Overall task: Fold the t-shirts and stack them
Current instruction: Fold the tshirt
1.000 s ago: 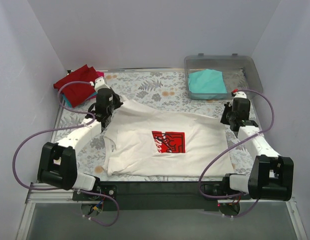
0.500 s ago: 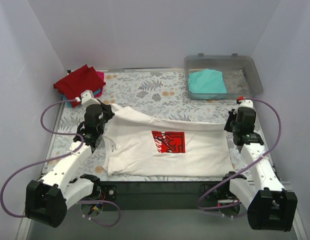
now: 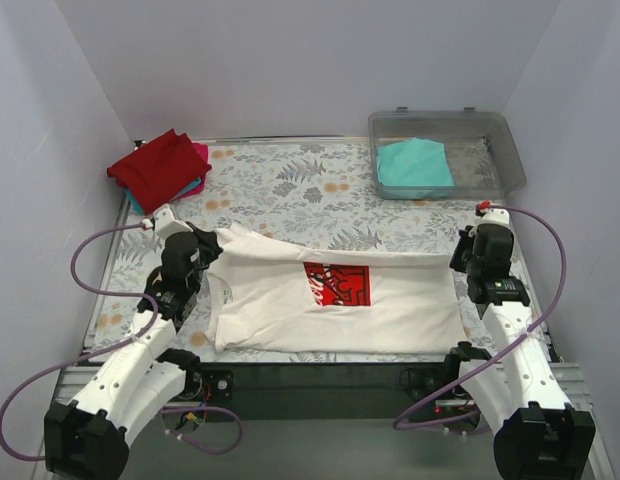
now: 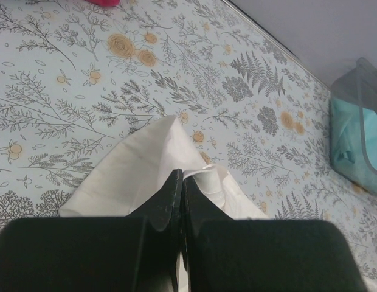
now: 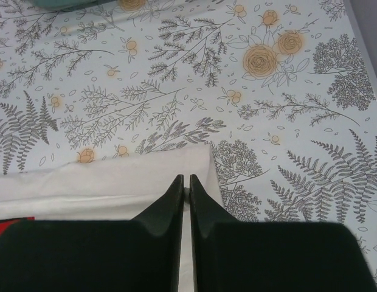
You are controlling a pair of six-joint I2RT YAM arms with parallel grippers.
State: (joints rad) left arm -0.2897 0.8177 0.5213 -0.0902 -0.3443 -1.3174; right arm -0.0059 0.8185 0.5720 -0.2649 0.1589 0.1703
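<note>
A white t-shirt (image 3: 290,300) with a red square print (image 3: 337,283) lies across the near part of the table, its far edge folded over toward me. My left gripper (image 3: 197,255) is shut on the shirt's far left corner (image 4: 170,152), cloth pinched between the fingers (image 4: 182,179). My right gripper (image 3: 468,262) is shut on the shirt's far right corner (image 5: 176,167), cloth between the fingers (image 5: 186,182). A stack of folded shirts, red on top (image 3: 155,166) with pink and blue beneath, sits at the far left corner. A folded teal shirt (image 3: 413,166) lies in a bin.
A clear plastic bin (image 3: 490,135) stands at the far right and holds the teal shirt; its edge shows in the left wrist view (image 4: 359,121). The table has a floral cloth (image 3: 290,180). Purple walls close in on three sides.
Both grippers have pulled the shirt's far edge toward the near side, folding it over. The left arm swung back from near the red stack; the right arm also drew back.
</note>
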